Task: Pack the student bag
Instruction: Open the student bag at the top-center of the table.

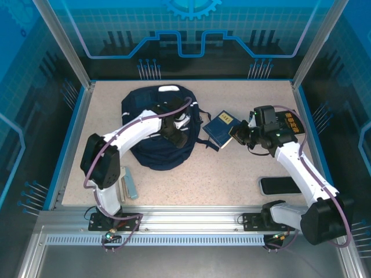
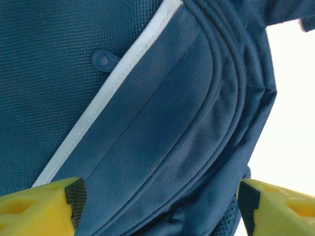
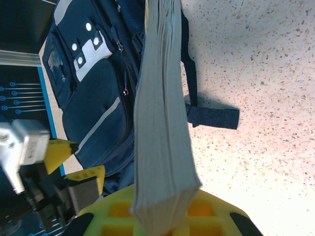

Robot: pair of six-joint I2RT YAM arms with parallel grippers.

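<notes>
Navy book (image 3: 162, 123) clamped in right gripper (image 1: 239, 135) jaws, just right of student bag (image 1: 149, 154); left gripper (image 2: 157, 204) jaws wide over its front (loading step; next needs bag mouth opened).

Flat black object (image 1: 279, 185), navy book (image 1: 222, 128)

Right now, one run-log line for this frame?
left gripper: open, over student bag front pocket | right gripper: shut on book, beside bag | book: not yet in bag
</notes>
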